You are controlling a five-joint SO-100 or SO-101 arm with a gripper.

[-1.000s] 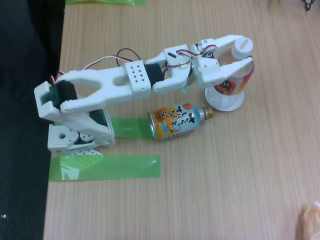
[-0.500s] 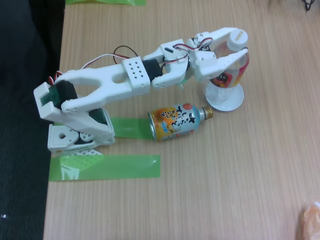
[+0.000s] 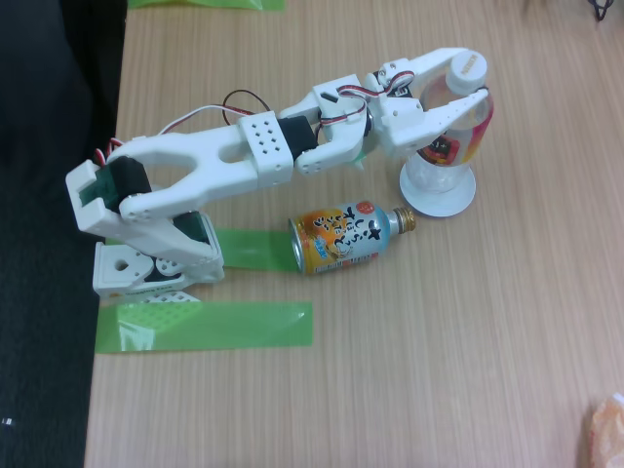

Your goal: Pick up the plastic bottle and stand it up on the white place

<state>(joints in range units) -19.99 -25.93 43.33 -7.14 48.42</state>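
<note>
In the fixed view the plastic bottle (image 3: 447,148) is clear, with a white cap and a red and yellow label. It stands nearly upright with its base on the white place (image 3: 460,201), a small round plate at the upper right of the table. My gripper (image 3: 469,77) reaches in from the left and is shut on the bottle's upper part just under the cap. One finger lies behind the bottle and the other crosses its front.
An orange and light-blue bottle-can (image 3: 346,237) lies on its side just in front of the plate. Green tape strips (image 3: 205,325) lie by the arm's base (image 3: 146,253) at the table's left edge. A pale orange object (image 3: 606,431) sits at the lower right corner.
The bottle has shifted slightly at the top and is still nearly upright on the plate. The gripper rose slightly and stays around the bottle's top.
</note>
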